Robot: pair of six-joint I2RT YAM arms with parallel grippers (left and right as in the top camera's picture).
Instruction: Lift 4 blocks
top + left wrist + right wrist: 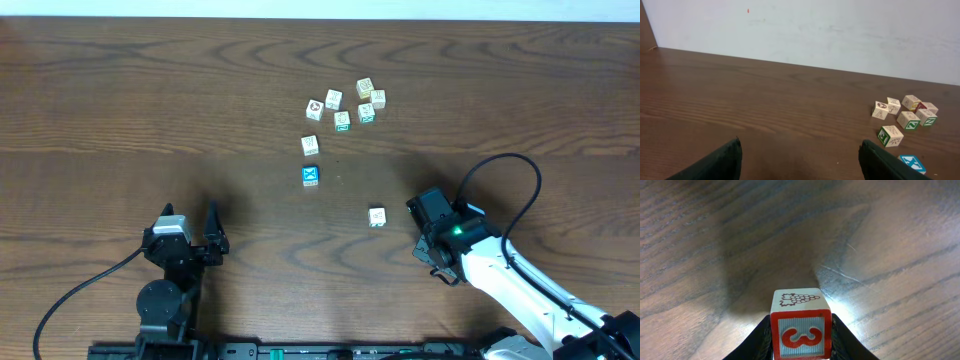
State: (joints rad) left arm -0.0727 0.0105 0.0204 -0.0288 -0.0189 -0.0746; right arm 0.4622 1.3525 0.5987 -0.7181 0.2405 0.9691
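Observation:
My right gripper [801,332] is shut on a red-faced block [801,325] that has a red figure on a blue field and a grape drawing on its white top. Both jaws press its sides. Seen from overhead, that gripper [432,238] is at the right front and hides the block. A bright blue-faced block [311,176] [912,162] lies mid-table, with a white, green-marked block [310,146] [890,135] just behind it. Another small block [377,216] lies alone, left of the right gripper. My left gripper [192,238] [800,152] stands open at the left front, with nothing between its fingers.
A cluster of several more small cubes [348,105] [910,112] sits at the back centre of the dark wooden table [150,120]. A pale wall [815,30] rises behind the table's far edge. The right arm's white link and black cable [520,165] occupy the right front corner.

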